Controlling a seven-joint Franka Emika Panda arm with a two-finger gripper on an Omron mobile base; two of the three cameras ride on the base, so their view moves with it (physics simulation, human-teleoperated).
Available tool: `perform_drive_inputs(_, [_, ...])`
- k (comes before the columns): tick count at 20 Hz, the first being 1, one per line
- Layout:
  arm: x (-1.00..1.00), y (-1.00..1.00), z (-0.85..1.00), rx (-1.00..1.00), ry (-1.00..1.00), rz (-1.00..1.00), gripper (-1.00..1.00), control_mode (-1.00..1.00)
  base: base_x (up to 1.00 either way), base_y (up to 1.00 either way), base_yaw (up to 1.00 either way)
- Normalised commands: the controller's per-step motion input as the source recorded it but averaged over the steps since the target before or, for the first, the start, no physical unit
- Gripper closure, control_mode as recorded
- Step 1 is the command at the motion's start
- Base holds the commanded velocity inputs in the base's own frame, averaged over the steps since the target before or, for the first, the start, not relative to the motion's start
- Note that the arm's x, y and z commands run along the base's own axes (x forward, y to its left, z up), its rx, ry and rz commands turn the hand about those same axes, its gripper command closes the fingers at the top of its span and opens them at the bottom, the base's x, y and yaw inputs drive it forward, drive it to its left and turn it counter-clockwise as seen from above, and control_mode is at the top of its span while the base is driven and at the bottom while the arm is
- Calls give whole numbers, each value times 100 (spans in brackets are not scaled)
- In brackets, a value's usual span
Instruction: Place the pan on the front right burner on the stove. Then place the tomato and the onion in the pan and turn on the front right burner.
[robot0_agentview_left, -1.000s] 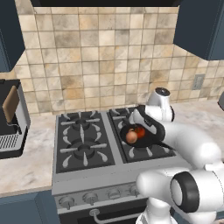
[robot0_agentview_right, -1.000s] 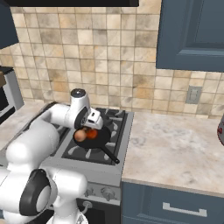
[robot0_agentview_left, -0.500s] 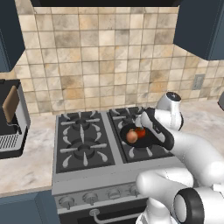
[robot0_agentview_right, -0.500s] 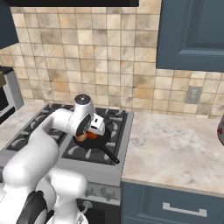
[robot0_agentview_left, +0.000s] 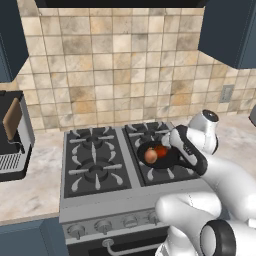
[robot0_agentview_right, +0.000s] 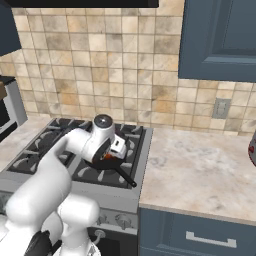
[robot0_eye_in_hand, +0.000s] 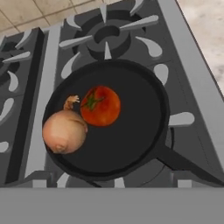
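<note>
The stove sits below and ahead of the claw, its row of round silver knobs along the front face, lower than the claw and nearer the base. On the front right burner directly under the claw rests the pan, handle running off toward the stove's right front corner. Inside it, beneath the claw, lie the tomato and the onion, touching each other, the onion against the pan's rim. So the placing looks done and the step in hand is, by my reckoning, turning on that burner.

To do it well, the arm should lift clear of the pan handle first, then drop in front of the stove edge to the knob that serves the front right burner. Which knob that is cannot be told from here, so confirm before turning. Approach square-on and grip the knob evenly so it turns without slipping.

The claw hangs above the pan with its fingers spread wide, holding nothing and touching nothing.
</note>
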Motion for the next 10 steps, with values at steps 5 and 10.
perform_drive_inputs(5, [-1, -35, 0, 8, -9, 0, -100, -100, 0, 0, 0])
perform_drive_inputs(10, [-6, -31, -1, 5, -8, 0, -100, -100, 0, 0, 0])
